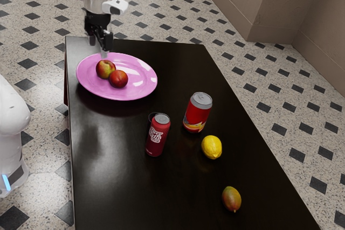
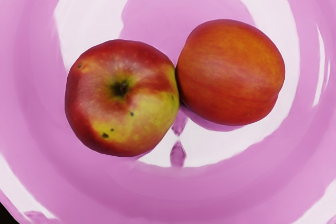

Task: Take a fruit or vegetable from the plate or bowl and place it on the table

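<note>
My gripper (image 1: 98,48) hangs above the far part of the pink plate (image 1: 141,86), fingers apart with nothing between them. Just below it in the exterior view, a red-yellow apple (image 1: 105,68) rests on the plate, and a reddish peach-like fruit (image 1: 119,79) lies beside it. In the wrist view, the apple (image 2: 121,98) and the orange-red fruit (image 2: 231,72) touch side by side on the plate (image 2: 37,98).
On the dark table (image 1: 118,197) stand a dark red can (image 1: 157,136) and a larger red can (image 1: 197,112). A lemon (image 1: 212,147) lies near the larger can, and a mango-like fruit (image 1: 232,199) lies closer to the exterior view's lower edge.
</note>
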`<state>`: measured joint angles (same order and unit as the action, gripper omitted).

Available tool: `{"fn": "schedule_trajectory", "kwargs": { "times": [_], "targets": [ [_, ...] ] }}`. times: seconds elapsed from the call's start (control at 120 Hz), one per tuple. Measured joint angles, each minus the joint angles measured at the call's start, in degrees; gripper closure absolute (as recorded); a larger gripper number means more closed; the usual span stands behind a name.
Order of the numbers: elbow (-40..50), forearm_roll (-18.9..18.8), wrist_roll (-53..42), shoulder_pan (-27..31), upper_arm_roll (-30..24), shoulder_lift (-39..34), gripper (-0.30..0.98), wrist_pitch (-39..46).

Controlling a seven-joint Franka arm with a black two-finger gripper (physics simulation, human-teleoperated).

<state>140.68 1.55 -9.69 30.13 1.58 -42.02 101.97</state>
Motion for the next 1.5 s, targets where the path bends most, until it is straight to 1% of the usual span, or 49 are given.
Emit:
{"fn": "schedule_trajectory", "kwargs": {
  "times": [0.292, 0.433, 0.558, 0.842, 1.092, 1.208, 1.417, 1.5],
  "targets": [
    [0.1, 2.9, -0.6, 0.3, -2.6, 0.6, 0.03, 0.1],
    [0.9, 3.2, -0.8, 0.6, -3.0, 1.4, 0.04, -0.2],
    [1.8, 3.2, -1.0, 2.1, -3.7, 1.8, 0.04, -1.7],
    [2.9, 3.3, -1.2, 3.6, -3.8, 1.8, 0.05, -3.0],
    [2.6, 3.1, -1.4, 3.8, -3.5, 6.1, 0.05, 2.1],
    [2.6, 3.1, -1.5, 4.8, -3.4, 6.8, 0.05, 4.2],
    [2.6, 3.1, -1.6, 5.0, -3.3, 8.9, 0.05, 6.6],
    [2.6, 3.1, -1.6, 5.0, -2.3, 9.5, 0.05, 7.4]
  ]
}}
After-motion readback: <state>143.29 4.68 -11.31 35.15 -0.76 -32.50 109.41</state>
